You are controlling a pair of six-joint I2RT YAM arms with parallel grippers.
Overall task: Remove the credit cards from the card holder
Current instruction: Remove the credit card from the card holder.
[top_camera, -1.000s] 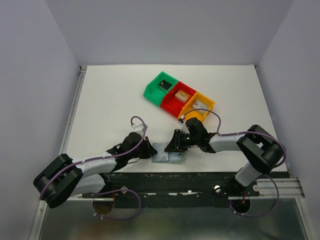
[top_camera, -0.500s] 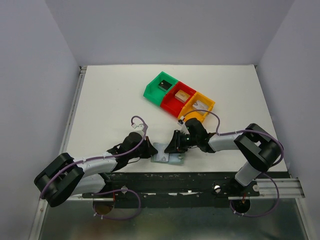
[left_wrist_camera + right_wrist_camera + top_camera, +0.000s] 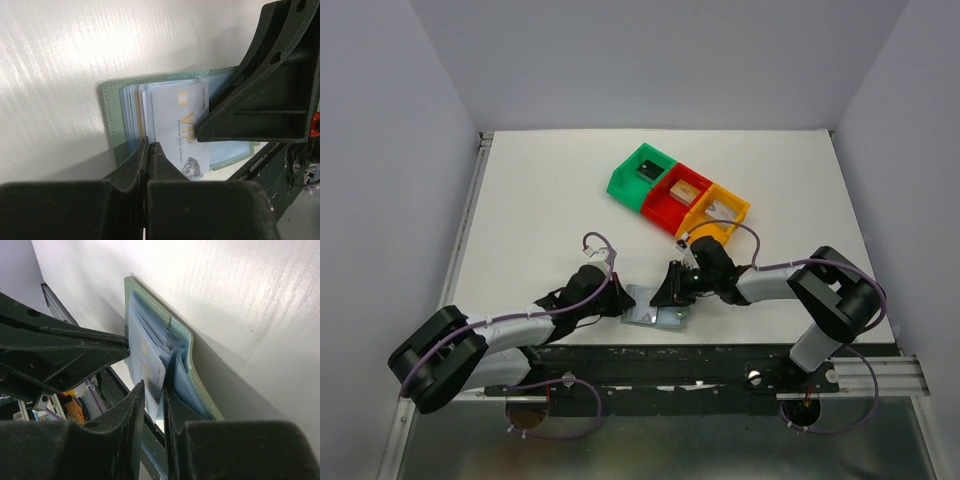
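The card holder (image 3: 655,308) lies open on the white table near the front edge, between my two grippers. In the left wrist view its green-edged panel (image 3: 111,115) shows blue slots with a silver-grey credit card (image 3: 175,125) marked VIP sticking out. My left gripper (image 3: 149,144) is shut, its tips resting on the holder's slots. My right gripper (image 3: 154,387) stands slightly open, with the corner of that card (image 3: 145,365) between its fingers. A black card (image 3: 648,170) lies in the green bin and a tan card (image 3: 683,188) in the red bin.
Green (image 3: 625,180), red (image 3: 660,208) and orange (image 3: 735,212) bins stand joined in a diagonal row behind the holder. The black rail of the table front (image 3: 720,355) runs just below the holder. Grey walls enclose the table on three sides.
The right gripper's jaws have narrowed a little around the card's corner. Both arms and the holder stay almost where they were.
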